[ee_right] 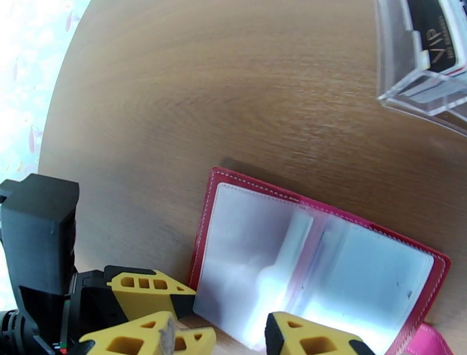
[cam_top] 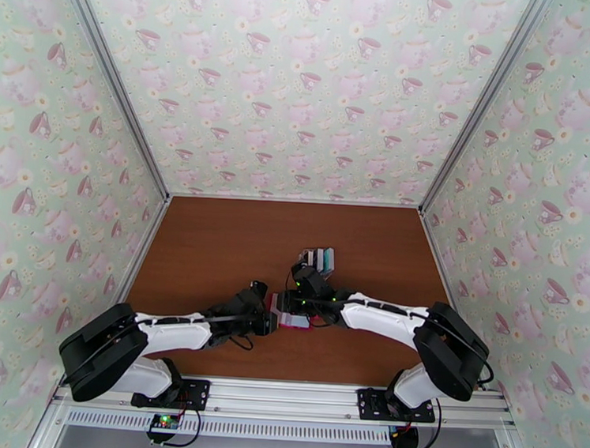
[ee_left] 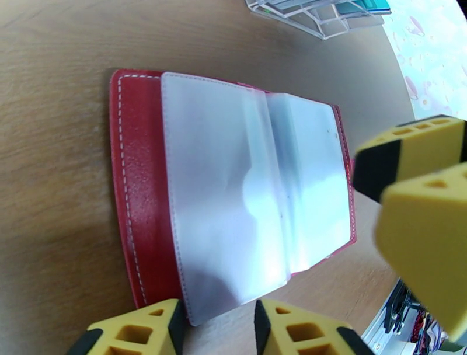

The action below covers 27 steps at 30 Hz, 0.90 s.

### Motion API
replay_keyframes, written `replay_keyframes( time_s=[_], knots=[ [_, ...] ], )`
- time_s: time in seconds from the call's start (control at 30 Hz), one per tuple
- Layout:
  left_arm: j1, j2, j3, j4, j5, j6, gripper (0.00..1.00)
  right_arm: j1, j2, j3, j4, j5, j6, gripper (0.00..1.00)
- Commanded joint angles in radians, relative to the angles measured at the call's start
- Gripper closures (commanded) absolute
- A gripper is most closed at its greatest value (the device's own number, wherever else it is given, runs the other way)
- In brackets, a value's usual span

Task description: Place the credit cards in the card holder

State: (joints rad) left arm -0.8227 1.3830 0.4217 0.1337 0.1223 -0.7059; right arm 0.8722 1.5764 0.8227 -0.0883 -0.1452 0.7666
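While the card holder is laid open flat on the tabletop with its clear sleeves turned upward, it is flanked by both pairs of jaws, and each pair is held apart with nothing gripped. The left jaws are set at its left edge, where a sleeve corner is seen between the fingertips, and the right jaws are set at the opposite side. The credit cards are kept in a clear rack beyond the holder, apart from both jaws.
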Motion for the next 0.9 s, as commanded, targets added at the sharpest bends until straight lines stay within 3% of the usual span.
replay_keyframes(
  time_s=[0.0,0.3,0.47,0.87],
  knots=[
    [-0.007,-0.021,-0.002,-0.155,-0.012,0.004,0.59,-0.006,0.038,-0.028,0.106,-0.064,0.021,0.52],
    [-0.015,-0.019,0.021,-0.151,0.000,0.013,0.56,-0.007,0.110,-0.049,0.223,-0.137,0.066,0.52],
    [-0.015,-0.013,0.019,-0.143,0.000,0.011,0.54,-0.007,0.135,-0.046,0.203,-0.124,0.068,0.51],
    [-0.014,-0.102,0.065,-0.244,-0.035,0.040,0.33,-0.013,0.185,-0.043,0.196,-0.112,0.089,0.51]
  ],
)
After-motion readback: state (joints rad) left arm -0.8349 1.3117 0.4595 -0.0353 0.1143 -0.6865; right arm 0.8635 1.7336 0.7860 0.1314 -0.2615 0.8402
